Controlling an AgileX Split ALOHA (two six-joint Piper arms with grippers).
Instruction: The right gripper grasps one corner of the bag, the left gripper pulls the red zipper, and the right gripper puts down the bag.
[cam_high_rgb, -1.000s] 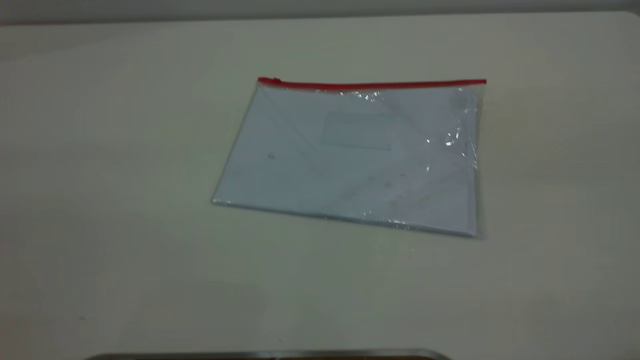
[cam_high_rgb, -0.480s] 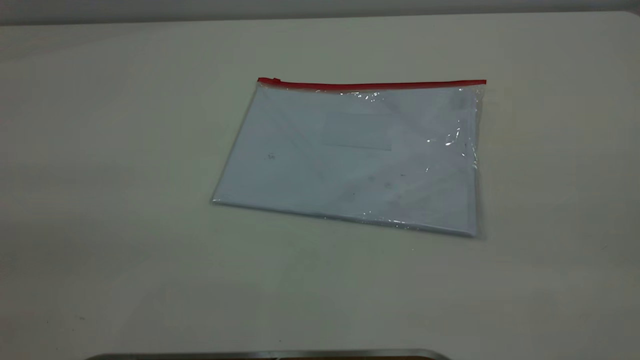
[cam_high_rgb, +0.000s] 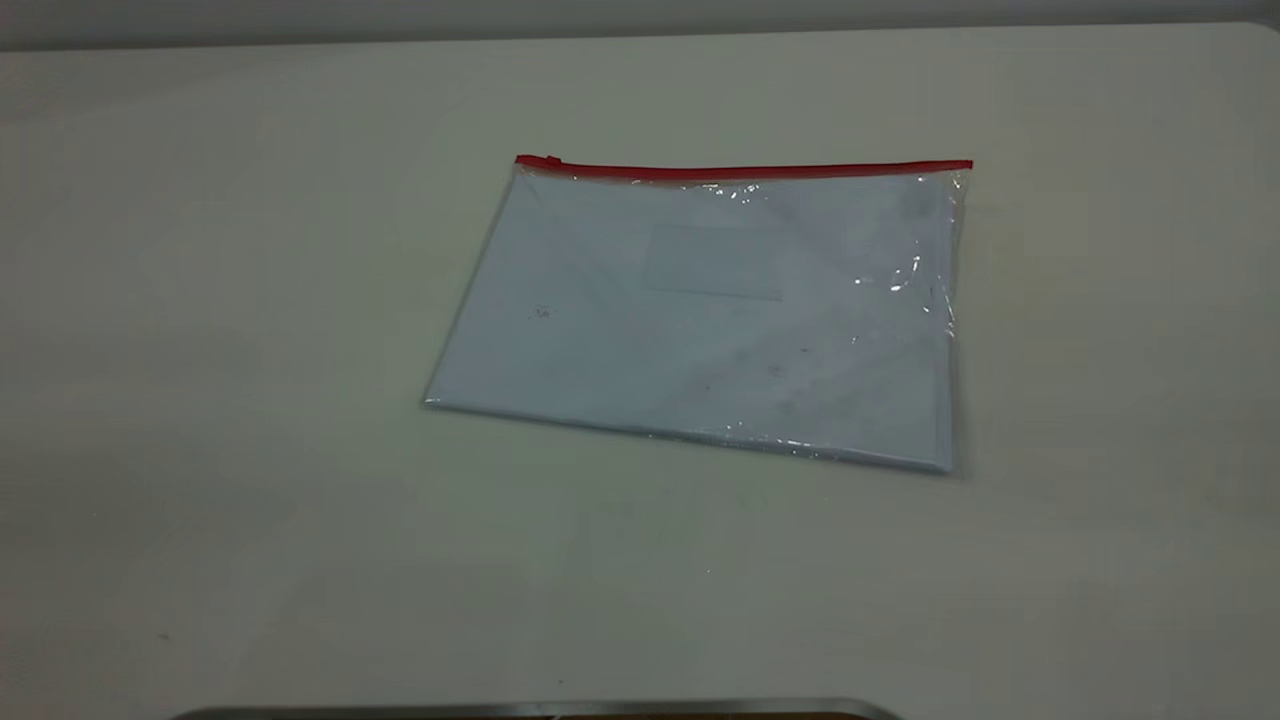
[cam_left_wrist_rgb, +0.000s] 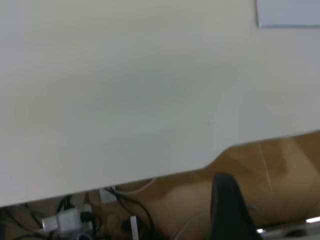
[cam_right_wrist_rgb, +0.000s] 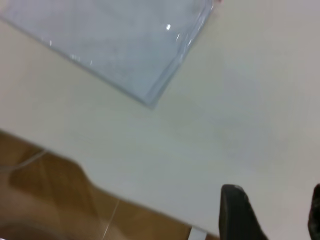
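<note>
Bag: the bag lies flat on the table, a clear pouch with white sheets showing through, glossy and crinkled toward one short end.
Zipper: the red zipper runs along the bag's far long edge in the exterior view, with its small slider tab at the end on the left arm's side.
Right gripper: the right gripper hangs over the table near its edge; two dark fingers show with a clear gap of bare table between them, so it is spread and holding nothing.
Bag from the right gripper: well apart from the fingers; the nearest part is one corner of the bag, lying flat and untouched.
Left gripper: only one dark finger shows, out past the table's edge over the floor; this gripper is spread.
Bag from the left gripper: far off across bare table, only a corner showing.
Under the table: cables and a white plug block.
</note>
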